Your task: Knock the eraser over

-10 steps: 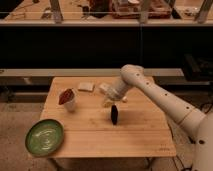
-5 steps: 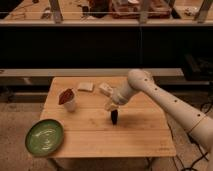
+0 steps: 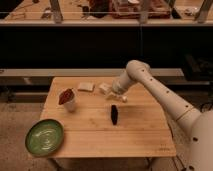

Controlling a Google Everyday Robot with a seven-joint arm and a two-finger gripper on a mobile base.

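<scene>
The eraser (image 3: 114,114) stands upright mid-surface (image 3: 140,140), the claw (image 3: 120,98) just above toward the far edge — grip state I cannot tell — so 1 low sideways push should topple it.

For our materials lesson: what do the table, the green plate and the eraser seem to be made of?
Table: pale wood, visible plank grain, matte.
Green plate: probably glazed ceramic or plastic; glossy sheen.
Eraser: dark, dull block, likely rubber, standing below the pincer.
</scene>
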